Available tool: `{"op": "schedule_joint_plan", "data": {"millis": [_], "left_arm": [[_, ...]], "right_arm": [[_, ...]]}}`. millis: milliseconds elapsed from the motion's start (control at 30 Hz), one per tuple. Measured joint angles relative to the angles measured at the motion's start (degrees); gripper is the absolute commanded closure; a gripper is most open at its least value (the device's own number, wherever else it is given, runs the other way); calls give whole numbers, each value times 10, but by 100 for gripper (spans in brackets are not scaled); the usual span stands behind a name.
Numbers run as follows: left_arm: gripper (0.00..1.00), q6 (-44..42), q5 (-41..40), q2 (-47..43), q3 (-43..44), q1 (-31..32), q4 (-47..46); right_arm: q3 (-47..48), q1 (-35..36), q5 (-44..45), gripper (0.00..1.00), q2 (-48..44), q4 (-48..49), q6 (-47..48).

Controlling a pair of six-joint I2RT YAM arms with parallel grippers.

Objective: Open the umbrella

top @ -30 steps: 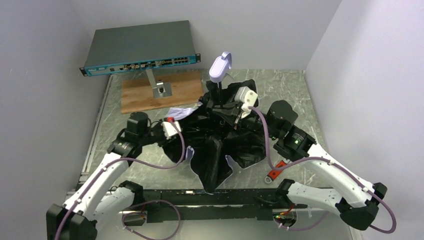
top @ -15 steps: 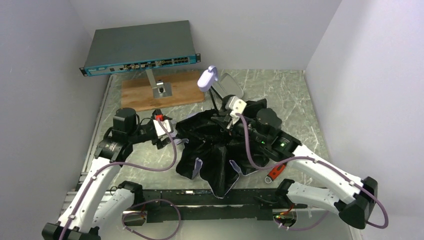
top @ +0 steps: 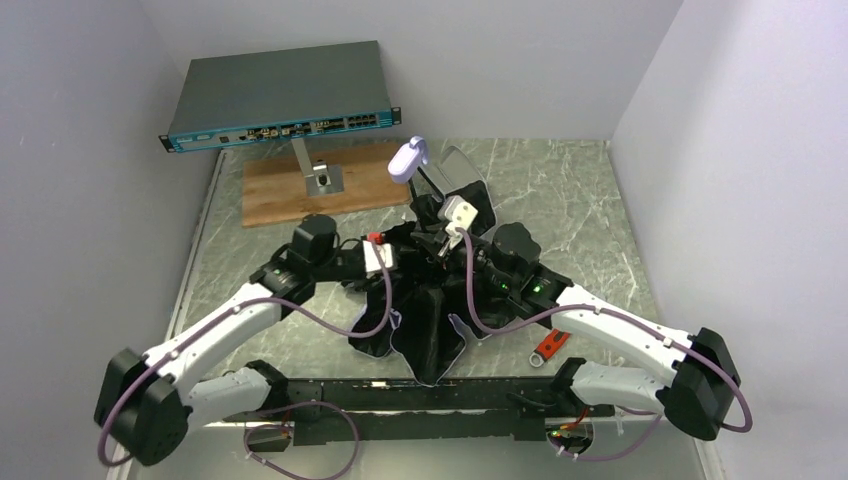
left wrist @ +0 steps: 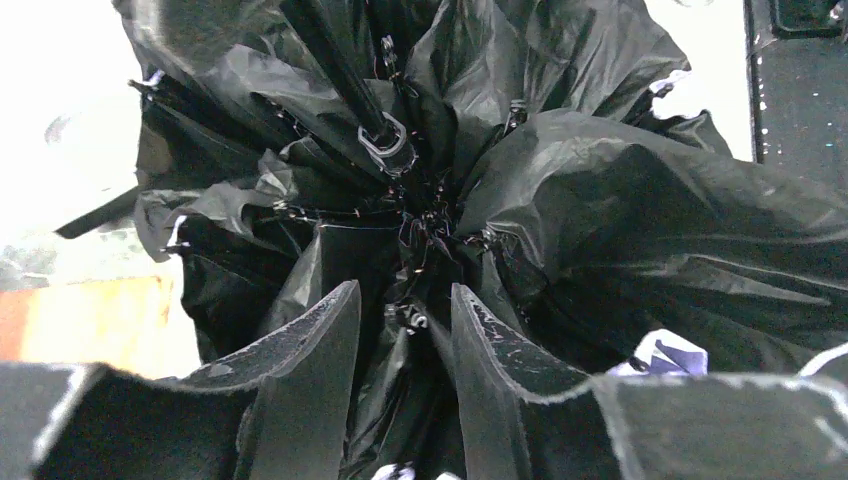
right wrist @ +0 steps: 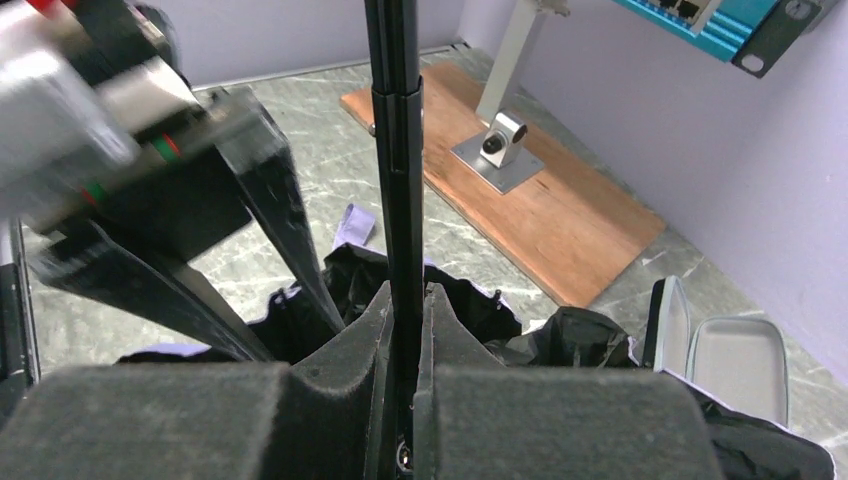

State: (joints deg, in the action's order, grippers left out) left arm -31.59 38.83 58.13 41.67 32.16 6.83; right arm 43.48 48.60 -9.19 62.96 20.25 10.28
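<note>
The right hand (right wrist: 405, 305) is clamping the black shaft (right wrist: 396, 170) of the umbrella (top: 430, 310), which is running out beyond its fingertips. The left hand (left wrist: 404, 310) is hovering with fingers parted (gripping nothing), the crumpled black canopy (left wrist: 600, 220) bunching just ahead of it on the desk (top: 570, 190).

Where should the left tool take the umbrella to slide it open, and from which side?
Likely the runner collar ringing the shaft, at the centre of the black canopy. Bring the open left tool straight in, a finger each side of the shaft. The right tool clamps the shaft, and the loose fabric offers no firm hold.
</note>
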Motion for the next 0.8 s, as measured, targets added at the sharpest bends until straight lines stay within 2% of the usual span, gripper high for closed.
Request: {"op": "schedule_joint_plan", "data": {"millis": [67,233,300,333,400,467,500,533,633,800], "left_arm": [[61,2,-12,42,-4,14,-28],[86,-17,-63,136,0,35,-60],[91,-34,-86,158,-12,35,-57],[93,-47,-94,159,-22,35,-56],[94,-66,-105,154,-47,29,-47],[94,-80,-107,149,-58,24,-36],[94,-85,-107,148,-58,23,-29],[93,-90,-106,146,-58,21,-27],[93,-105,-103,140,-58,21,-24],[93,-132,-97,125,-58,21,-23]], "right_arm": [[-7,0,5,98,-2,0,0],[-17,-1,16,95,-3,-8,0],[-22,-5,20,93,-6,-9,-3],[-24,-7,22,91,-10,-10,-4],[-30,-14,26,80,-21,-14,-5],[-32,-21,28,65,-34,-26,-5],[-32,-24,28,54,-41,-29,-3],[-32,-26,28,48,-45,-29,-5],[-30,-30,27,42,-49,-29,-3],[13,-35,28,42,-4,-42,-8]]}}
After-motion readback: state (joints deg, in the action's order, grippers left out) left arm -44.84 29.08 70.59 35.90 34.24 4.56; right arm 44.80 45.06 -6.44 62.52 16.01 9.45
